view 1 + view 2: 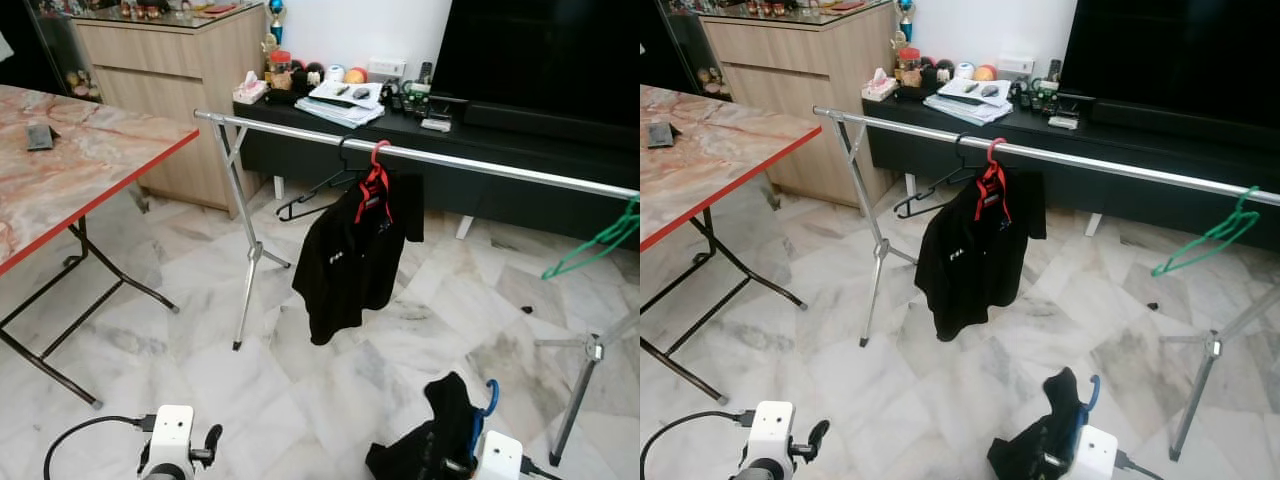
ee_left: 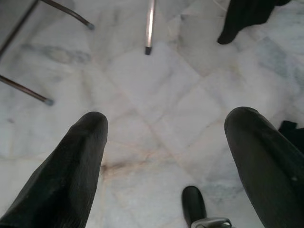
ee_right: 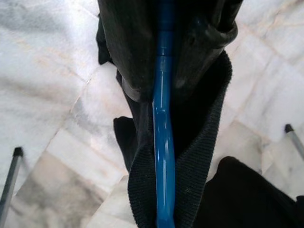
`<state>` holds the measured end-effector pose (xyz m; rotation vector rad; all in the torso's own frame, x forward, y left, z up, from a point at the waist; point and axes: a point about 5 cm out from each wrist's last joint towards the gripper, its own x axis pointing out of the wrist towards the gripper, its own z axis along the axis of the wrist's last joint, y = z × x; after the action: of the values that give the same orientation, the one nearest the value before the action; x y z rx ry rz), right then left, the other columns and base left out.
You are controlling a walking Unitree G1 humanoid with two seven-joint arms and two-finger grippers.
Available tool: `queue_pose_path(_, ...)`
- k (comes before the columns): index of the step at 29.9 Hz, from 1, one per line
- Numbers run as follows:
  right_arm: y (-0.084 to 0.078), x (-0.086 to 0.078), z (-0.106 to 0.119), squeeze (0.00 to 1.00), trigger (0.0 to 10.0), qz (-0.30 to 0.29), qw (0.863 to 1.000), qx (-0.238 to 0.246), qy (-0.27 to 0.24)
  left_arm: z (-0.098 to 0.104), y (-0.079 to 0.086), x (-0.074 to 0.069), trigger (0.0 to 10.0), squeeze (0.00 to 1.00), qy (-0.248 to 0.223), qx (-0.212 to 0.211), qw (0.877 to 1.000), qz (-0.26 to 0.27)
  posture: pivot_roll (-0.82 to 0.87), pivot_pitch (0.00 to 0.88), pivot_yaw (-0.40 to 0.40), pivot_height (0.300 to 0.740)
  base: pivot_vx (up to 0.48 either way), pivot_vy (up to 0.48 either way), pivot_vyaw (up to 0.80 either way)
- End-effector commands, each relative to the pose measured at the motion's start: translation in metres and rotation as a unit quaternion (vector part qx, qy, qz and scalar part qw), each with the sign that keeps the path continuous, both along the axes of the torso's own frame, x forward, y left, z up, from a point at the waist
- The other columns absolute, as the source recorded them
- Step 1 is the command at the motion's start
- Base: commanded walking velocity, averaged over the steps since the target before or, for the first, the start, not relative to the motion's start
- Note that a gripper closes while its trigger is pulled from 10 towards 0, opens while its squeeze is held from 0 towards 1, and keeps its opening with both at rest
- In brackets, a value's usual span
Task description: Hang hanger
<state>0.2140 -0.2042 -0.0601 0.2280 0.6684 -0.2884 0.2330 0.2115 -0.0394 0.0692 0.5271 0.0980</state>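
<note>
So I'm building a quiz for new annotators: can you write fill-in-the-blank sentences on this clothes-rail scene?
1. The black shirt on the rail hangs from a ____ hanger.
2. The right pincer is shut on a ____ hanger carrying a dark garment.
3. Toward the rail's right end hangs an empty ____ hanger.
4. The left pincer is ____, with only marble floor between its fingers.

Missing words: red; blue; green; open

Blue hanger (image 3: pixel 164 142), black garment (image 1: pixel 352 255) on red hanger (image 1: pixel 374 185), green hanger (image 1: pixel 600 240), white-grey marble floor (image 1: pixel 330 390)
</note>
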Motion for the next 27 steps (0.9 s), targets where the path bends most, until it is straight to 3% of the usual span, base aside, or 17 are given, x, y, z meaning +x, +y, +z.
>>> queue_pose_path(1,-0.0037,0.0005,0.0015,0.0,10.0,-0.005,1.0,-0.006,-0.006,-0.0028,0.0022,-0.0042,10.0,0.0,0.008,-0.004,1.0,0.01,0.03,0.045,0.0,0.74,-0.274,0.0,0.0)
queue_pose_path(22,-0.0052,0.0011,0.0023,0.0,10.0,-0.015,1.0,-0.011,-0.007,0.0021,0.0022,0.0022,10.0,0.0,-0.006,-0.007,1.0,0.011,0.03,0.058,-0.005,0.74,-0.272,0.0,0.0)
queue_pose_path(27,-0.0061,0.0021,0.0041,0.0,10.0,-0.025,0.999,-0.014,-0.019,0.0024,0.0018,0.0029,10.0,0.0,-0.005,-0.004,1.0,0.01,0.03,0.061,-0.005,0.74,0.0,0.0,0.0)
